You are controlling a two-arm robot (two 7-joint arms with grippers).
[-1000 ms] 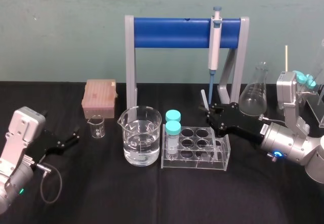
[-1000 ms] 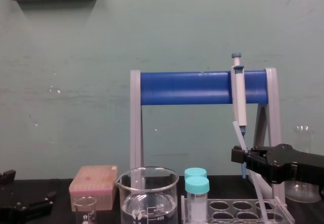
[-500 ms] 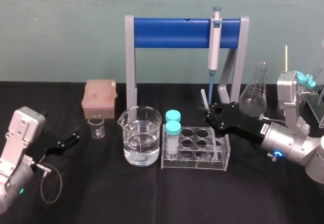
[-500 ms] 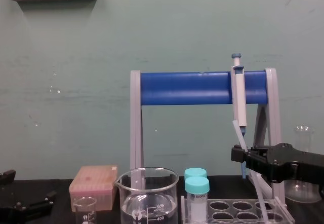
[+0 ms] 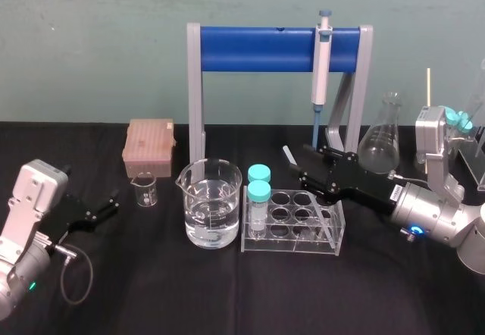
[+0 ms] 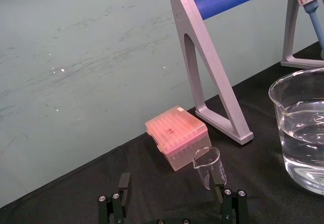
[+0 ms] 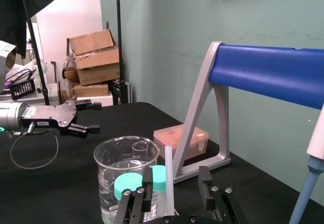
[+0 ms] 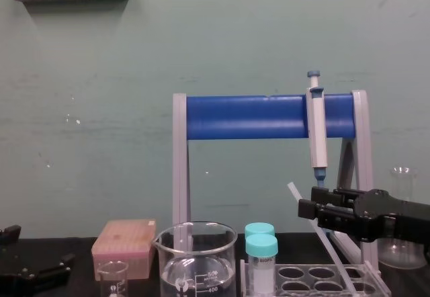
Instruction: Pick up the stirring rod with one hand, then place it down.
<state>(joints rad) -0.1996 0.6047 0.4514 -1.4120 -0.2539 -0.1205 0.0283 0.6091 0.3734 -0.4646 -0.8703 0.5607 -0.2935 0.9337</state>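
Note:
The stirring rod (image 5: 289, 154) is a thin whitish glass stick leaning over, its lower end down in the clear tube rack (image 5: 330, 238) and its top tipped toward the robot's left. My right gripper (image 5: 305, 164) hovers just above the rack with its black fingers spread, one on each side of the rod (image 7: 169, 183). In the right wrist view the rod stands nearer one finger (image 7: 147, 182), with a gap to the other. From the chest the rod (image 8: 326, 248) slants down behind the right gripper (image 8: 306, 207). My left gripper (image 5: 112, 202) rests open, low at the left.
A water-filled beaker (image 5: 208, 202) and two teal-capped tubes (image 5: 259, 191) stand left of the rod. The blue-barred stand (image 5: 258, 48) holding a pipette (image 5: 320, 70) is behind. A pink tip box (image 5: 150, 145), small beaker (image 5: 145, 189) and conical flask (image 5: 381, 139) also stand around.
My right gripper's fingers have spread apart and let go of the rod. The rod's top has tipped over toward the left and now leans in the rack.

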